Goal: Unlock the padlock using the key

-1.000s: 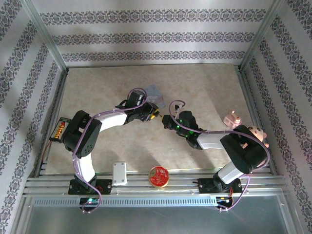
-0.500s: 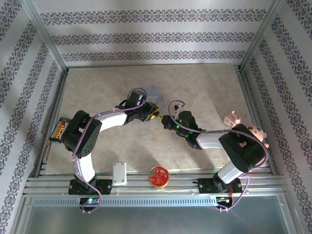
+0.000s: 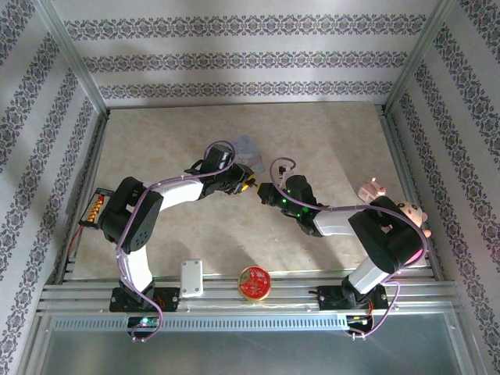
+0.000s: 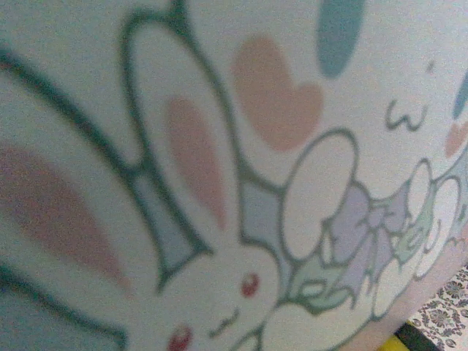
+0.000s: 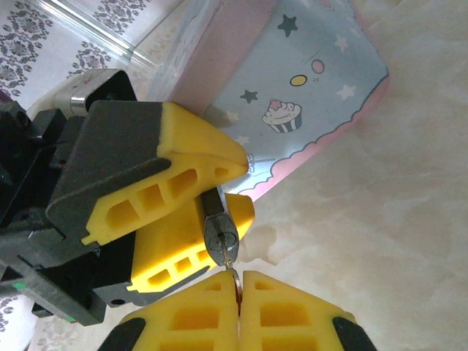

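Beige marbled table [image 3: 156, 148], the two arms meeting over its centre. The pale blue cartoon tin [image 5: 307, 95] lies just behind the left gripper [image 5: 232, 191], whose yellow fingers stand narrowly apart, clamped on the padlock [image 5: 219, 228], small and dark grey, held above the table. To the right of it the right gripper [image 5: 240, 281], fingers pressed together, pinches the key [image 5: 232, 263], whose tip touches the padlock's lower end.

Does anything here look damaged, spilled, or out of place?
Nothing stands out. The left gripper holds the padlock; the right gripper, shut on the key, has it at the padlock's end.
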